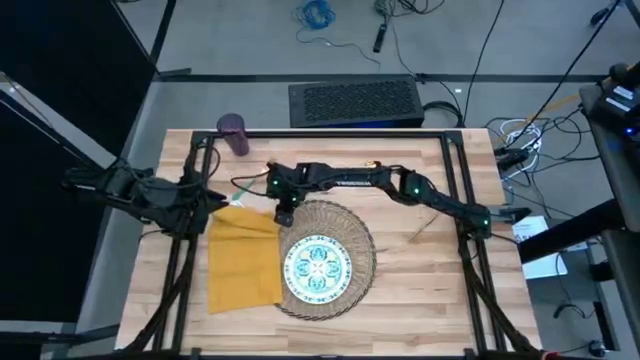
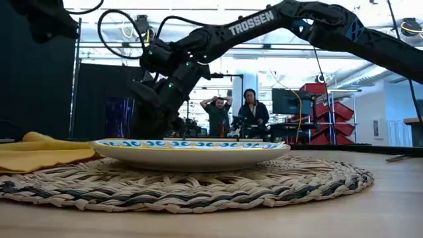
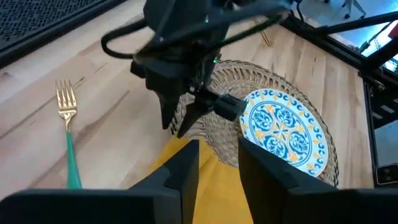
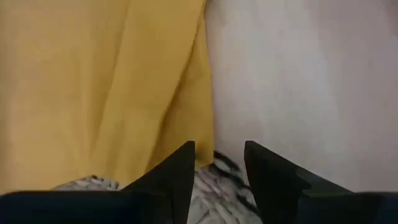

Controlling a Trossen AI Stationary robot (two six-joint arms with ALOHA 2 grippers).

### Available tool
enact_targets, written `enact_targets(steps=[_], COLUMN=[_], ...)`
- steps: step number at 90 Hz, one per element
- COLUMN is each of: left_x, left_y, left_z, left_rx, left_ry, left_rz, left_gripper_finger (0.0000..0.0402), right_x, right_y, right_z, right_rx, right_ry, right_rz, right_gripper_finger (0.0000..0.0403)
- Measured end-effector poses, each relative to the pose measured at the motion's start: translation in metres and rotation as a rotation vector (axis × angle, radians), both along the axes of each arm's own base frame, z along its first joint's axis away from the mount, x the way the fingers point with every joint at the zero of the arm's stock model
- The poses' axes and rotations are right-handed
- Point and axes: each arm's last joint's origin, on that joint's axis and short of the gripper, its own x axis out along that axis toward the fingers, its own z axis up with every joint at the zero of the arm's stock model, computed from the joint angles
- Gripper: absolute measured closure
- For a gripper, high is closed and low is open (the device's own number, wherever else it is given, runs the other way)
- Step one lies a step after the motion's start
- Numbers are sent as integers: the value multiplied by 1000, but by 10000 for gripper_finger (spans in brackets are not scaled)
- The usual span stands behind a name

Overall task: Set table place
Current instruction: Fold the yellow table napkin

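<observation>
A round woven placemat (image 1: 352, 240) lies at the table's middle with a white-and-teal plate (image 1: 317, 266) on it. A yellow napkin (image 1: 243, 258) lies flat to its left, its right edge over the mat's rim. My right gripper (image 3: 180, 127) points down, open, over the mat's far left rim (image 4: 214, 186) by the napkin's corner. My left gripper (image 3: 217, 168) hovers open above the napkin's far left part. A gold fork with a teal handle (image 3: 67, 124) lies on the bare wood. A purple cup (image 1: 234, 132) stands at the far left edge. My right gripper has its fingers low on either side of the placemat's far left rim (image 3: 205, 127), coming from above. Whether the fingertips touch the mat or the napkin, I cannot tell.
A thin gold piece of cutlery (image 1: 425, 228) lies on the wood right of the placemat. Black rails (image 1: 455, 170) frame the table. Bare wood shows at the near right. Two people stand in the room far behind the table.
</observation>
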Motion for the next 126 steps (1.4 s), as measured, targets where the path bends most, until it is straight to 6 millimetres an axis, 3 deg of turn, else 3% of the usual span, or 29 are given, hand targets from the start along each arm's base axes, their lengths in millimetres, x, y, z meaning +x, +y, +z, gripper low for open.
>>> enact_targets(steps=[27,65,81,126], left_x=[0,0,0,0], left_y=[0,0,-1,-1], left_z=[0,0,0,0], left_rx=[-7,-9,-12,-19], left_ry=[2,3,3,5], left_rz=[-9,-11,-15,-24], left_gripper_finger=[308,308,308,308], right_x=[1,2,2,-18], right_y=[1,9,8,-39], right_z=[-3,-3,-3,-5], right_rx=[6,17,11,-52], right_ry=[7,-1,-7,124], right_rz=[-4,38,44,-82], right_gripper_finger=[286,392,402,403])
